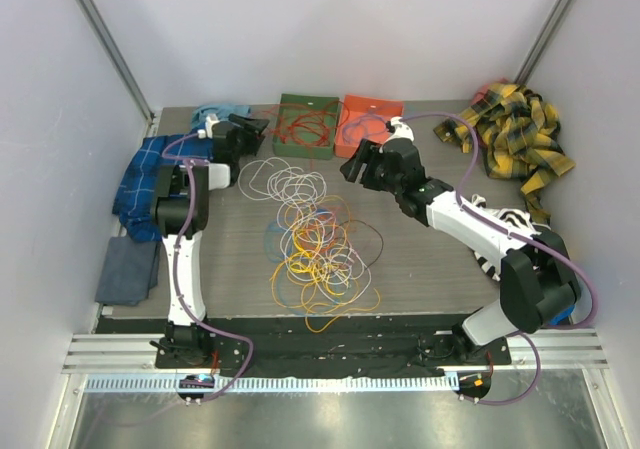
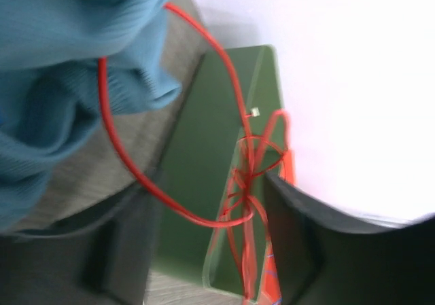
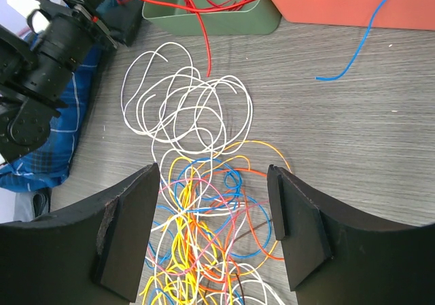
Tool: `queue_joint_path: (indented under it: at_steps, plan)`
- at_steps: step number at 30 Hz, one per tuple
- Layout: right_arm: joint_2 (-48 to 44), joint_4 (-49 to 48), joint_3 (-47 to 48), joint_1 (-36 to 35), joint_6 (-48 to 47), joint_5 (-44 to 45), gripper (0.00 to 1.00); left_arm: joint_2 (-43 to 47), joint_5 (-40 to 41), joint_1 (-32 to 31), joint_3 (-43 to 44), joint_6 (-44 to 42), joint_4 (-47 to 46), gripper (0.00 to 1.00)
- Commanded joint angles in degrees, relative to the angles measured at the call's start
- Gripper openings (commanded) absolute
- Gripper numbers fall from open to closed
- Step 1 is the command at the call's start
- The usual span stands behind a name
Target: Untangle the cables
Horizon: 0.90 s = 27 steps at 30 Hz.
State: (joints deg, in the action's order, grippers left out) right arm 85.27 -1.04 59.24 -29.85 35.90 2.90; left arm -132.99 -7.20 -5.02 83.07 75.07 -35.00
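Observation:
A tangle of thin yellow, orange, blue, pink and white cables (image 1: 318, 249) lies mid-table, with looser white loops (image 1: 285, 181) at its far side. It also shows in the right wrist view (image 3: 204, 237). My right gripper (image 1: 358, 169) hangs open over the tangle's far part (image 3: 214, 203), holding nothing. Red cables (image 1: 310, 124) lie in a green tray (image 1: 290, 149); a blue cable (image 3: 360, 47) trails out of an orange tray (image 1: 372, 107). My left gripper (image 1: 255, 129) is open at the green tray's left end. A red cable loop (image 2: 170, 203) passes between its fingers (image 2: 207, 186), ungripped.
A teal cloth (image 2: 61, 60) lies just left of the green tray (image 2: 204, 183). A blue plaid cloth (image 1: 145, 184) and a grey cloth (image 1: 128, 271) lie at the left edge. A yellow plaid cloth (image 1: 515, 134) lies at the far right, and a striped cloth (image 1: 497, 231) lies under the right arm.

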Motion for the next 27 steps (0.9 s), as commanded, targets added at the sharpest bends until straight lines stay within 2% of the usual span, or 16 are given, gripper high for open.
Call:
queue_joint_path:
  at_steps: [1, 2, 4, 5, 7, 8, 12, 16, 24, 27]
  plan:
    - [0.3, -1.5, 1.1, -0.2, -0.8, 0.6, 0.72, 0.5, -0.4, 0.5, 3.5, -0.2, -4.8, 0.54]
    - [0.3, -1.7, 1.1, -0.2, -0.8, 0.5, 0.72, 0.2, -0.9, 0.4, 4.4, -0.4, -4.7, 0.44]
    - [0.2, -1.8, 0.9, -0.3, -0.7, 0.4, 0.72, -0.3, -1.8, 0.4, 5.3, -0.4, -4.6, 0.32]
    - [0.1, -1.8, 0.8, -0.3, -0.7, 0.4, 0.72, -0.7, -2.1, 0.4, 6.0, -0.2, -4.5, 0.2]
    - [-0.1, -1.7, 0.8, -0.3, -0.8, 0.6, 0.72, -0.7, -2.9, 0.5, 6.2, 0.6, -5.2, 0.09]
    - [-0.4, -1.6, 0.8, -0.3, -0.9, 0.7, 0.72, -0.3, -3.2, 0.4, 6.2, 0.5, -5.2, 0.0]
    - [-0.6, -1.7, 0.8, -0.3, -0.9, 0.9, 0.72, 3.2, -4.0, -0.1, 7.2, -2.3, -3.3, 0.0]
    - [-1.2, -2.1, 0.4, -0.2, -0.6, 0.4, 0.72, 6.1, -4.5, -1.6, 11.2, -9.6, 3.2, 0.0]
    - [-2.7, -1.7, 0.3, -0.3, -0.8, 1.1, 0.72, 8.4, 0.2, -7.7, 27.4, -29.8, 27.9, 0.0]
    - [-3.4, -1.5, 0.1, -0.3, -0.9, 1.3, 0.72, 7.9, 3.1, -10.5, 32.9, -37.1, 33.8, 0.0]
